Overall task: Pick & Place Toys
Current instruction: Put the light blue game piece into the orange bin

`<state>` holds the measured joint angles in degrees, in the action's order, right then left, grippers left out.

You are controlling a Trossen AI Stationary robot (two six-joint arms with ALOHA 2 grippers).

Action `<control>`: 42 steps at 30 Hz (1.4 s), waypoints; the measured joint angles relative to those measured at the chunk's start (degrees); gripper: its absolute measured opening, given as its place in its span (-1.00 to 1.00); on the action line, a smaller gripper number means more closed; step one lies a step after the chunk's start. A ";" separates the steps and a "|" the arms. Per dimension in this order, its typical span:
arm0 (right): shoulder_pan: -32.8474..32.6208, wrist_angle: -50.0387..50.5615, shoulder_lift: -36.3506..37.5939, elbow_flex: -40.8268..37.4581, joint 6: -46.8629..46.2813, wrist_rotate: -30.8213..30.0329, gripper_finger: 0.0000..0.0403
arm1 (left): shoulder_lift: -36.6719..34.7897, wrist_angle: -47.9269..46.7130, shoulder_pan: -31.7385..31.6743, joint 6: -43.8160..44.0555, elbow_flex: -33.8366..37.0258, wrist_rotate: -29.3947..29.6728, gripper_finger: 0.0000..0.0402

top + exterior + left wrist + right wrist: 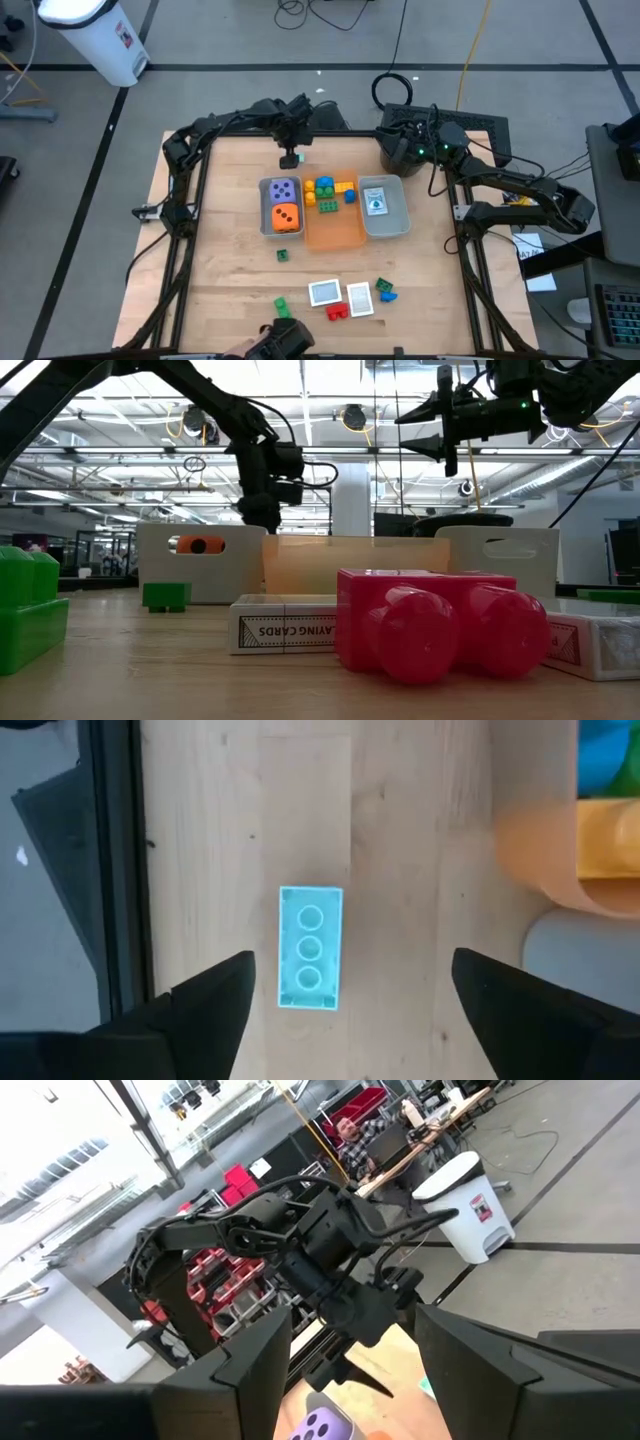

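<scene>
A light teal brick point(310, 948) lies flat on the wooden table, studs down, beyond the far edge of the trays; it also shows in the high view point(291, 159). My left gripper point(352, 965) hangs over it, open, with one finger on each side and not touching it point(292, 147). My right gripper point(350, 1335) is open and empty, held high near the table's far right corner point(392, 152) point(447, 432). A purple die point(283, 189) and an orange die point(286, 215) sit in the left grey tray. Several bricks point(328, 192) lie in the orange tray.
Three trays stand side by side mid-table: grey point(266, 222), orange point(335, 235), and grey point(398, 222) with a card point(376, 201). Loose toys lie near the front edge: green bricks point(283, 255) point(283, 303), cards point(324, 292) point(359, 298), a red brick point(430, 625), a blue brick point(388, 295).
</scene>
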<state>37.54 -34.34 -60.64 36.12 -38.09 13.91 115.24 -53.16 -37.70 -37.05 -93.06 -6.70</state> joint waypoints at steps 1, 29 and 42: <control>-0.02 0.04 0.00 0.00 0.12 0.00 0.04 | 0.00 0.25 -0.07 0.03 0.00 -0.41 0.72; -0.02 0.34 0.00 0.00 2.59 -0.02 0.04 | 3.74 5.12 -1.28 -1.22 0.44 1.74 0.45; -0.01 0.32 0.00 0.00 2.76 -0.02 0.04 | 6.75 5.53 -1.17 -0.82 0.44 2.25 0.36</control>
<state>37.53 -34.02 -60.64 36.12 -35.33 13.89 121.99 -47.63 -38.87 -37.87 -92.62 -4.45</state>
